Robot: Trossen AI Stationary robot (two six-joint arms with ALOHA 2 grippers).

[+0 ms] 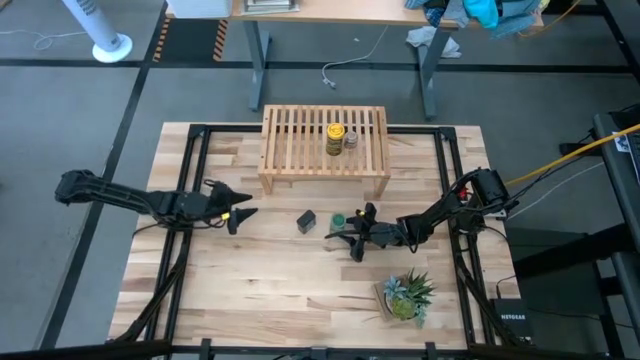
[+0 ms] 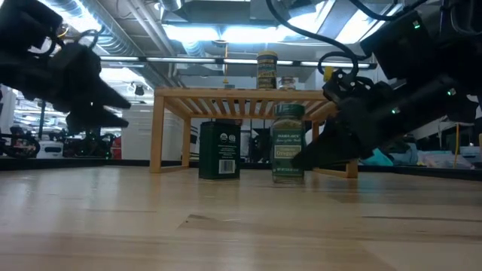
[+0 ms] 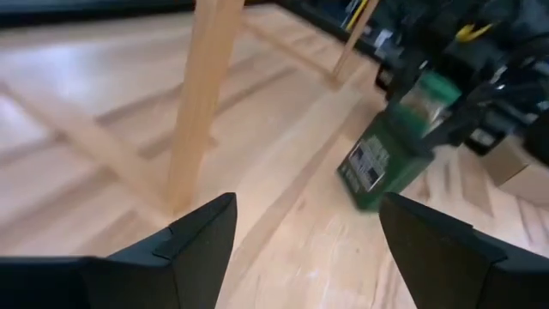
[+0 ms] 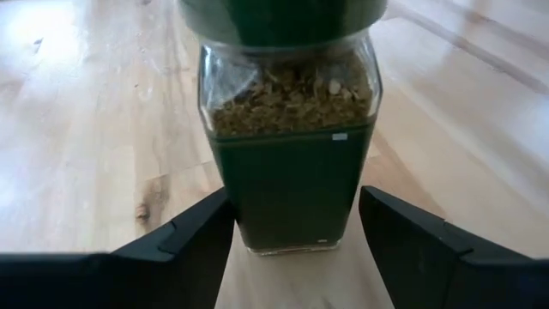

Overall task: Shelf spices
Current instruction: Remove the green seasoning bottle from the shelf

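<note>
The green-lidded jar [image 4: 290, 154] stands upright on the tabletop in front of the shelf [image 1: 325, 145], with the black tin [image 1: 307, 220] just to its left. My right gripper [image 4: 296, 204] is open, one finger on each side of the jar's lower body. On the shelf's slatted top stand the yellow-lidded jar [image 1: 335, 138] and the tiny grey-topped jar [image 1: 351, 139]. My left gripper [image 1: 240, 213] is open and holds nothing, hovering left of the tin and pointing toward it. My right gripper comes at the green-lidded jar nearly level from the table's right, with the jar's lower body [image 4: 287, 223] between its fingers. A gap shows beside one finger [image 4: 403, 232]. Whether the other finger [image 4: 193, 236] touches the glass I cannot tell. The jar stands on the table.
A small potted plant [image 1: 407, 295] stands near the table's front right. The shelf's legs [image 3: 199, 94] rise just behind the tin and jar. Black frame rails [image 1: 195, 180] run along the table's left and right sides. Bare wood lies in the front middle.
</note>
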